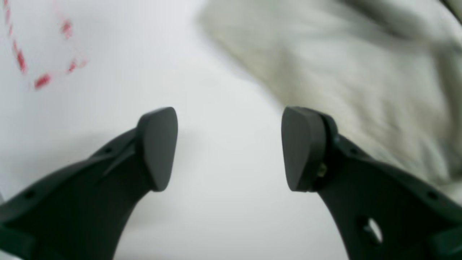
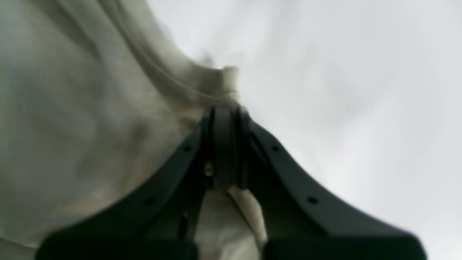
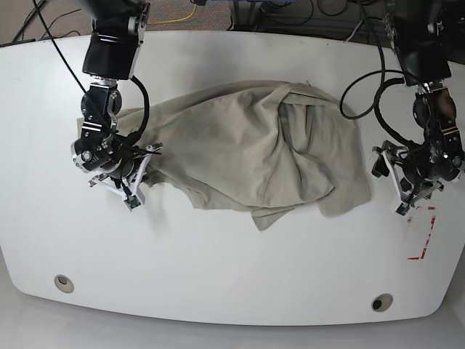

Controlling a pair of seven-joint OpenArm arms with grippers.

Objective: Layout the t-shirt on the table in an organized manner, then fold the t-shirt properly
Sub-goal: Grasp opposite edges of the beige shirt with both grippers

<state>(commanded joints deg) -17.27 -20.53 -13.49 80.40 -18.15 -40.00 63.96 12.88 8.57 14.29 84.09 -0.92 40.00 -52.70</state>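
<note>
Overhead view of the table, white and glossy, with the t-shirt lying crumpled across its middle, nearer the far edge than the near one. The beige cloth is bunched into deep folds right of centre; its lower border runs ragged and ends in a turned-under flap toward the front. Open white surface surrounds the shirt on every side, widest along the near edge, where two grommet holes sit near the rounded corners. A broken red tape outline marks the tabletop at the right of the overhead view, near the left gripper.

The right gripper, at the shirt's end on the left of the overhead view, has its fingers pressed together on a ribbed hem or seam of the cloth; a tuft of fabric stands above the tips and more shows behind them. The wrist picture is blurred, so which edge of the garment this is cannot be told.

The left gripper has its pads spread wide over bare table, gripping nothing. The shirt's edge runs diagonally just beside its right-hand finger in the wrist view, apparently not touching.
</note>
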